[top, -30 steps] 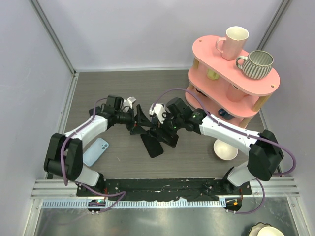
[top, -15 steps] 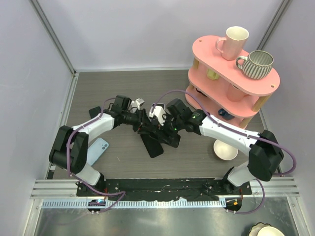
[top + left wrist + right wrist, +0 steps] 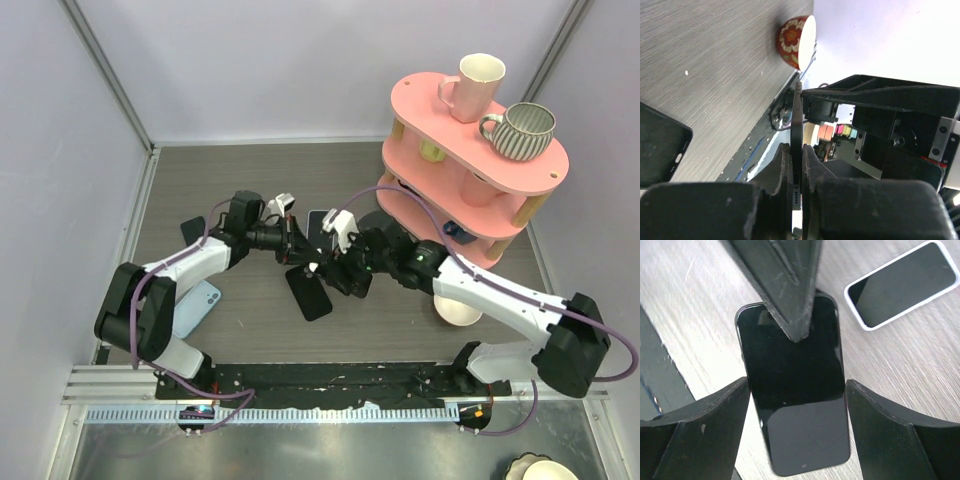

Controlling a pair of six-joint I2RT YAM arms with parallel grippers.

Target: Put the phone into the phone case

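- At table centre, left gripper (image 3: 796, 155) pinches the black phone (image 3: 795, 390) tight, edge-on
- right gripper (image 3: 797, 410) gapes wide, fingers flanking phone, not touching
- phone case (image 3: 313, 300) flat on table beneath them

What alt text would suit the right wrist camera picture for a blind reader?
A glossy black phone fills the centre, its top end overlapped by the dark wedge of the left gripper. The right gripper is open, one finger either side of the phone. Beyond, a white-rimmed phone-shaped slab lies on the wood-grain table.
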